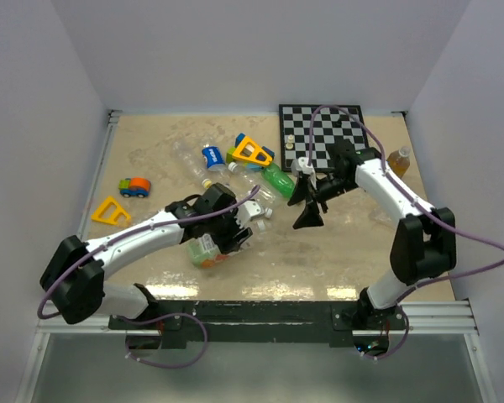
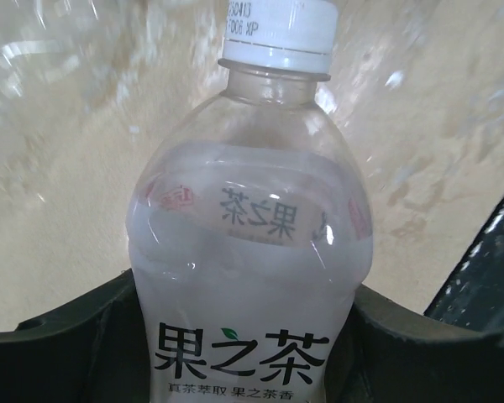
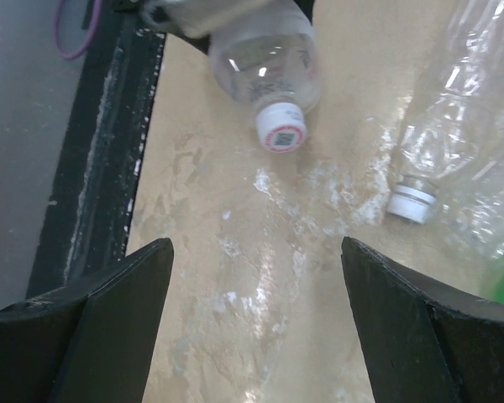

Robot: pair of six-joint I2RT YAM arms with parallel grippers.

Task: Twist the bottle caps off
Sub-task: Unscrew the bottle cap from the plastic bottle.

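Note:
A clear tea bottle (image 2: 250, 252) with black Chinese lettering fills the left wrist view, its white cap (image 2: 279, 38) screwed on at the top. My left gripper (image 1: 227, 225) is shut on the bottle's body, with a dark finger pressed against each side. In the right wrist view the same bottle (image 3: 265, 63) is held above the table, its cap (image 3: 281, 134) pointing at my right gripper (image 3: 256, 277). That gripper hovers open over bare tabletop with nothing between its fingers. A crushed clear bottle (image 3: 458, 126) with a white cap (image 3: 413, 203) lies to the right.
A green bottle (image 1: 277, 179), a blue-labelled bottle (image 1: 212, 157) and an amber bottle (image 1: 398, 159) lie further back. A chessboard (image 1: 319, 134) with small pale pieces sits at the back right. An orange triangle toy (image 1: 250, 153), a yellow triangle (image 1: 111, 212) and a toy car (image 1: 135, 186) are on the table.

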